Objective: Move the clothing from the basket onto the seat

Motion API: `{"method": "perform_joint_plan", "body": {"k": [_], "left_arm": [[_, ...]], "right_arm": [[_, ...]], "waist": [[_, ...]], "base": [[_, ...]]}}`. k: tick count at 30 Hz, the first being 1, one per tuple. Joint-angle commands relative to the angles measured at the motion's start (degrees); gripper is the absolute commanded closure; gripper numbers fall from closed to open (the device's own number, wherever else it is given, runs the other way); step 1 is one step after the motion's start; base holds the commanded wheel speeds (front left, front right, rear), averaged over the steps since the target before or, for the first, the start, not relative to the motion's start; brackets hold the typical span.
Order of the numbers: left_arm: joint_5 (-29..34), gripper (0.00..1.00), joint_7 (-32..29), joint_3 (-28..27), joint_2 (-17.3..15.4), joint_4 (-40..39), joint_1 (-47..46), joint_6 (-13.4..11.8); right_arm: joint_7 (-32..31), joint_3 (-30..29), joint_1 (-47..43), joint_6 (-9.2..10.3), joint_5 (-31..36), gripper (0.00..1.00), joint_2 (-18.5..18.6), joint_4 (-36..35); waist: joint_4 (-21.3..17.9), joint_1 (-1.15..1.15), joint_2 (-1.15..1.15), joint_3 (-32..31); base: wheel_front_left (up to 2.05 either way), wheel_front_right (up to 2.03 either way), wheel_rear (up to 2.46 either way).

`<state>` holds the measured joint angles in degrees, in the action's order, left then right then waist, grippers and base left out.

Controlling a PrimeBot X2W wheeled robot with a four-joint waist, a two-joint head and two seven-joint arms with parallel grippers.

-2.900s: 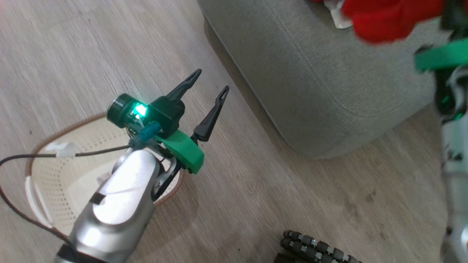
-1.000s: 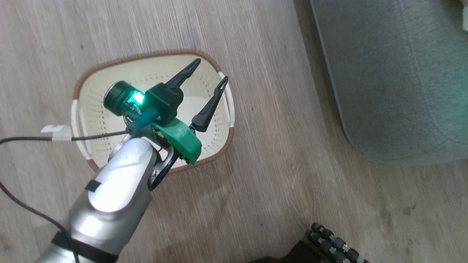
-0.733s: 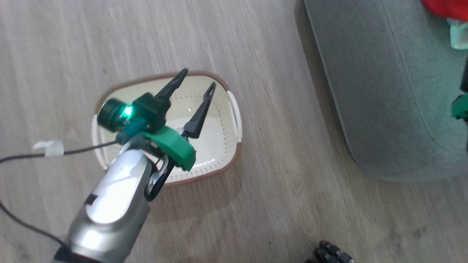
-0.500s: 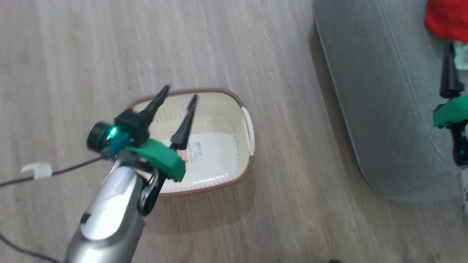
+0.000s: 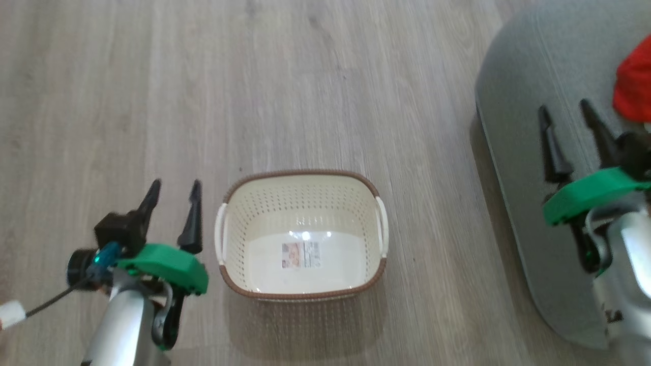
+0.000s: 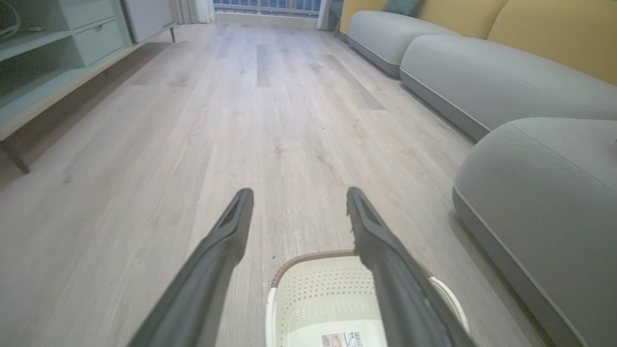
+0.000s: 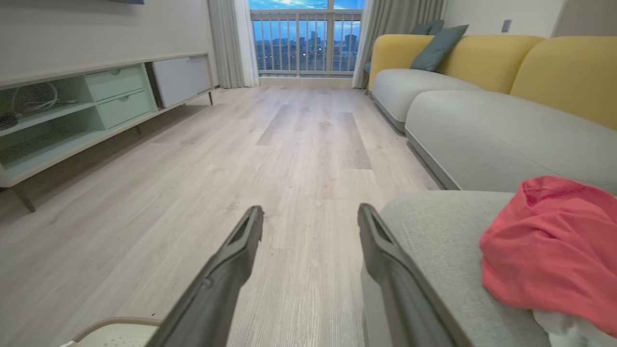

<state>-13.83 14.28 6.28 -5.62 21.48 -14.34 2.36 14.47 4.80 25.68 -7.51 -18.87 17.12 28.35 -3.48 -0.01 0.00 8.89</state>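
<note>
Right of the right gripper, one red clothing heap lies partly cut off on the seat; one basket sits between it and the left gripper, both gaping empty.

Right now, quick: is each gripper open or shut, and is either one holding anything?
Left gripper: open, holding nothing, near the empty basket.
Right gripper: open, holding nothing, by the grey seat.

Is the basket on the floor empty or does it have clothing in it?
Empty: the basket bottom is bare apart from its label sticker; red clothing lies on the grey seat.
</note>
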Motion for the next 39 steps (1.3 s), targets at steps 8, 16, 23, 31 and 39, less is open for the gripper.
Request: {"method": "perform_joint_plan", "body": {"k": [8,16,23,31,39], "left_arm": [[3.1,0.00,0.7,-6.9,0.8,-2.5,2.5,-0.9],[5.1,0.00,0.7,-10.4,1.8,-2.5,6.3,-0.5],[5.8,0.00,0.7,-12.5,2.5,-3.0,8.8,-0.5],[4.9,0.00,0.7,-13.4,2.7,-2.9,9.8,0.7],[2.8,1.00,-0.9,-11.7,3.5,2.5,12.1,1.1]], "right_arm": [[0.5,3.5,-4.2,0.02,-1.0,0.00,-1.6,-1.7],[0.5,4.4,-8.5,0.02,0.0,0.00,-3.4,-1.1],[0.5,3.6,-11.8,0.02,1.5,0.00,-4.8,-0.3],[0.5,2.7,-12.5,0.02,2.4,0.00,-5.4,-0.3],[-0.7,1.7,-15.0,0.00,0.6,1.00,-6.8,3.9]], "waist": [[2.4,0.01,0.00,-4.8],[2.5,0.01,0.00,-6.6],[2.3,0.01,0.00,-7.9],[2.4,0.01,0.00,-8.4],[2.5,0.01,0.00,-8.5]], "base": [[0.00,0.00,0.00],[0.00,0.00,0.00],[0.00,0.00,0.00],[0.00,0.00,0.00],[0.00,0.00,0.00]]}}
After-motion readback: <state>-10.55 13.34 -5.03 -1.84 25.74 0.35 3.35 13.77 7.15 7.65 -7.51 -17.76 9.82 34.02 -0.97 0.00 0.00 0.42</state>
